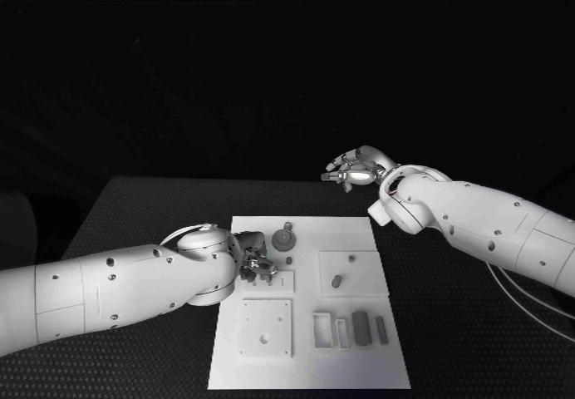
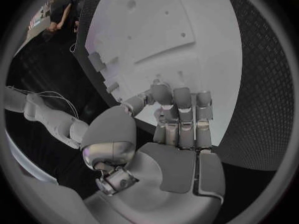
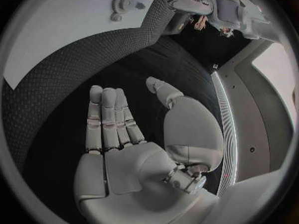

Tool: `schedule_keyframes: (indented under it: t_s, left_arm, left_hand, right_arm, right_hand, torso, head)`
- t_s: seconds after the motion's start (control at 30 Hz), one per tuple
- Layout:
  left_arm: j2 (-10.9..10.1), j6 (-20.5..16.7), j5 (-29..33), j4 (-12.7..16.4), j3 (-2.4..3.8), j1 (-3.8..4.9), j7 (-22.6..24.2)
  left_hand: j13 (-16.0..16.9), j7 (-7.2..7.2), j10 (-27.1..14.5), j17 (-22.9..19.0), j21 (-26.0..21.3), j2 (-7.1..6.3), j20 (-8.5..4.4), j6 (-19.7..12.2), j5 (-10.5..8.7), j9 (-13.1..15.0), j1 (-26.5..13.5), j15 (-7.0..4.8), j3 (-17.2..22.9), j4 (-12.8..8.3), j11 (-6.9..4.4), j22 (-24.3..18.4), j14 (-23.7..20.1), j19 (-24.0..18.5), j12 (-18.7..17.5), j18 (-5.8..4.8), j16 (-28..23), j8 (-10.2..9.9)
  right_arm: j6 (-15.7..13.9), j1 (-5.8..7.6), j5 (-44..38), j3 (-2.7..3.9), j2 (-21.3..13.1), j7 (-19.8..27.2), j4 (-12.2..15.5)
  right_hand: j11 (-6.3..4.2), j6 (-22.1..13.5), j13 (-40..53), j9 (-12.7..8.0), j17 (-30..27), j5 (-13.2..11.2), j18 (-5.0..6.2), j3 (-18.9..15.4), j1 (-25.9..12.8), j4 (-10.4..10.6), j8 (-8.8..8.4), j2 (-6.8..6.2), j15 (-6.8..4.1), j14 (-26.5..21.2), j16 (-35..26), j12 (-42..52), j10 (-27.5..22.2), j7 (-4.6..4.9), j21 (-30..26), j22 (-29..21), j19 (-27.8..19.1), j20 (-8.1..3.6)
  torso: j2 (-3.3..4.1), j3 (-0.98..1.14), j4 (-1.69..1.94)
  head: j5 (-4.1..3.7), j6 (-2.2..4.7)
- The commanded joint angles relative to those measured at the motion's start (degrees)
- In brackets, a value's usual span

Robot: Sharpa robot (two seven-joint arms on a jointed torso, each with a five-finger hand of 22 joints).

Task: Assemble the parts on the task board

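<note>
- Task board (image 1: 309,366): white plate lying flat in the middle of the black worktop (image 1: 144,204), its long axis running away from the robot.
- Left hand (image 1: 254,259): lowered over the board's left edge in its far half, fingers curled downward toward a small oblong plate. Whether the fingers pinch a part cannot be told from the head view; in the left wrist view the left hand (image 2: 177,129) shows its fingers held side by side and bent over the white board (image 2: 187,50), with nothing visible between them.
- Right hand (image 1: 355,170): raised beyond the board's far right corner, well apart from it, fingers loosely spread and holding nothing. In the right wrist view the right hand (image 3: 134,134) lies flat and empty, fingers straight and close together, thumb set apart.
- Parts, far half: a round gear-like part (image 1: 284,239) stands just beside the left hand's fingers, on their right; a small peg (image 1: 336,281) rests on a square plate further right.
- Parts, near half: a larger square plate (image 1: 266,327) on the left; a row of slim upright blocks (image 1: 361,327) on the right, their long axes parallel to the board's.
- Governing relation: the gear and the oblong plate lie directly under and beside the left hand, whereas the right hand stands off the board entirely. Judged from this, the left hand is the nearer by far, and the coming move probably turns on its short reach rightward or downward.
</note>
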Motion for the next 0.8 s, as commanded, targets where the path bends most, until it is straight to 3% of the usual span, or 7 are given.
schedule_keyframes:
  t_s: [0.03, 0.47, 0.57, 0.8]
  left_arm:
    - [-0.1, -0.6, 1.0, 0.2, 0.01, -0.05, 0.9]
    - [-0.3, -2.0, 0.6, 0.2, 0.01, -0.45, 1.3]
    - [-0.3, -2.2, 0.6, 0.1, 0.01, -0.55, 1.3]
    - [-0.3, -2.7, 0.5, 0.1, 0.01, -0.68, 1.5]
  left_hand:
    - [-0.1, -5.38, -2.7, -0.1, -0.2, -0.62, -7.68, 5.7, -0.35, 0.0, -0.1, 0.1, 0.0, 0.5, -2.27, 0.1, -0.3, 0.0, -0.3, -0.17, -0.3, -0.2]
    - [-0.5, -5.22, -2.8, -0.5, -0.6, -2.56, -7.74, 5.4, -1.29, -0.1, 0.2, 0.06, -0.5, 1.6, -2.2, 0.2, -0.5, 0.1, -0.4, -0.25, -0.3, -0.6]
    - [-0.7, -5.16, -3.0, -0.8, -0.9, -3.35, -7.76, 5.2, -4.08, -0.2, 0.4, 0.06, -0.7, 2.5, -2.18, 0.3, -0.7, 0.1, -0.4, -0.3, -0.2, -0.9]
    - [-0.8, -5.12, -3.1, -1.0, -1.0, -3.71, -7.77, 5.2, -4.57, -0.2, 0.4, 0.06, -0.7, 2.9, -2.17, 0.4, -0.7, 0.1, -0.4, -0.32, -0.2, -1.0]
  right_arm:
    - [0.7, -0.04, 0.0, 0.02, 0.0, 0.4, 0.1]
    - [0.8, -0.18, 0.1, 0.02, 0.0, 0.4, 0.1]
    - [0.7, -0.19, 0.1, 0.02, 0.0, 0.4, 0.1]
    - [0.7, -0.2, 0.1, 0.02, 0.0, 0.4, 0.1]
  right_hand:
    - [-0.01, -0.3, -0.1, -0.1, -0.1, 0.2, 0.88, -0.2, -0.1, 0.0, 0.32, 0.37, 0.05, -0.4, 0.2, 0.3, -0.3, 0.85, -0.3, 1.1, 0.0, 0.28]
    - [0.0, -0.4, -0.2, -0.1, -0.1, 0.1, 0.88, -0.3, -0.1, 0.0, 0.34, 0.43, 0.06, -0.4, 0.3, 0.3, -0.3, 0.85, -0.4, 1.1, 0.0, 0.3]
    - [0.0, -0.4, -0.2, -0.1, -0.1, 0.1, 0.88, -0.3, -0.1, 0.0, 0.34, 0.43, 0.06, -0.4, 0.3, 0.3, -0.3, 0.85, -0.4, 1.1, 0.0, 0.3]
    - [0.0, -0.4, -0.2, -0.1, -0.2, 0.1, 0.88, -0.3, -0.1, 0.0, 0.34, 0.46, 0.06, -0.4, 0.3, 0.4, -0.3, 0.85, -0.4, 1.1, 0.0, 0.29]
  torso:
    - [0.0, -0.01, 0.01]
    - [0.05, -0.02, -0.03]
    - [0.01, -0.02, -0.01]
    - [0.01, -0.03, -0.03]
  head:
    - [-0.03, -0.08]
    - [-0.03, -0.14]
    - [-0.06, -0.04]
    - [-0.07, -0.04]
